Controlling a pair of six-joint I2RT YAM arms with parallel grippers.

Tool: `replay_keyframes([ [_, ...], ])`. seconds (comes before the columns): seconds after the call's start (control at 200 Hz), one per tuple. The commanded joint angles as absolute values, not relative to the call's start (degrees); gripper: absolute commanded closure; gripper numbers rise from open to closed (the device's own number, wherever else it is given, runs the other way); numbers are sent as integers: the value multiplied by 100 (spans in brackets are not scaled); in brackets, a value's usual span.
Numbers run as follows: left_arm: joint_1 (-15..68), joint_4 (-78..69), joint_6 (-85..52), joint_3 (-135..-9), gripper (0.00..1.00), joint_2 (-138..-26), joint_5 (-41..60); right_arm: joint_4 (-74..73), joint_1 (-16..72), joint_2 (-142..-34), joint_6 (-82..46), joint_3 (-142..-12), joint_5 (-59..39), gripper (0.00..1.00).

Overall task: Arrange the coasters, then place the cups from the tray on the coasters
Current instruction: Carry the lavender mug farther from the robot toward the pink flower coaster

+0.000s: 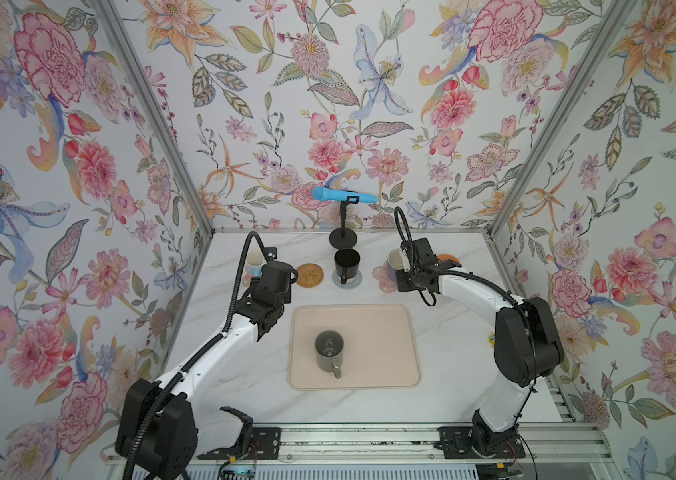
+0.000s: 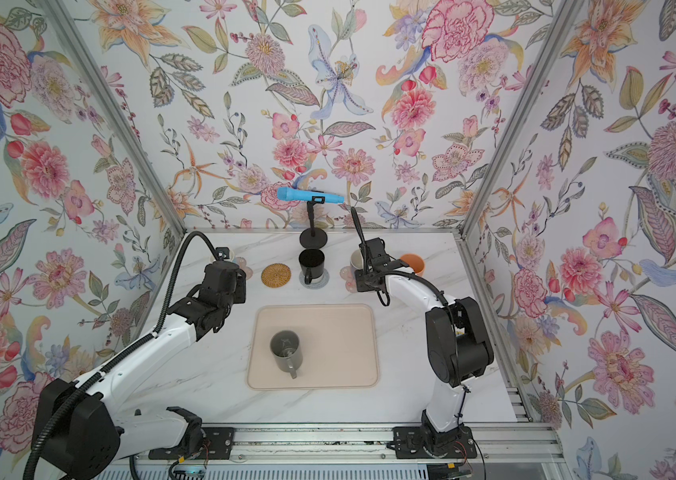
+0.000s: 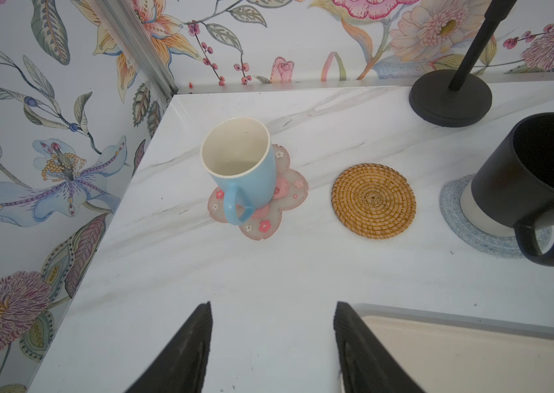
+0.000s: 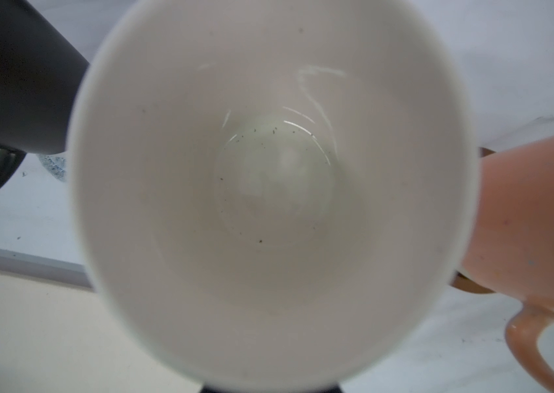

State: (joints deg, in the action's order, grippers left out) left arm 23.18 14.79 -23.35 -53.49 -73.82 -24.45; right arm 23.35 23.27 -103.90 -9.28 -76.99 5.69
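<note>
Grey mug [image 1: 329,351] upright, alone in beige tray [image 1: 390,328], left end effector [image 3: 272,340] spread apart above counter [image 1: 244,374], holding nothing, right end effector [image 1: 401,262] clamped on white-lined mug [image 1: 394,257] at pink flower coaster [image 1: 384,283]

The tray mug [image 1: 330,351] stands on the tray [image 1: 377,332], toward its front left. A row runs behind the tray.
- **Behind-left:** the left mug [image 3: 239,163] is on the left coaster [image 3: 289,190], with the bare coaster [image 1: 310,274] next to it.
- **Straight behind:** the middle mug [image 1: 347,261] is on the middle coaster [image 3: 452,207], and the stand [image 1: 343,240] is behind them.
- **Behind-right:** the right mug [image 1: 394,259] is over the right coaster [image 1: 384,282]; contact unclear.
- **Farthest right:** the end mug [image 2: 413,262] is on the end coaster [image 4: 469,287].
</note>
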Motion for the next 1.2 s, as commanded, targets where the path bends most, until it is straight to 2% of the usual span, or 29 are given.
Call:
replay_keyframes([
  [0.0,2250,1435,-2278,-5511,40,-7509,-2496,2162,2274,-10515,-1112,-7995,721,100],
  [1.196,2226,1411,-2134,-5747,40,-8106,-2584,2175,2223,-11205,-1459,-8473,888,100],
])
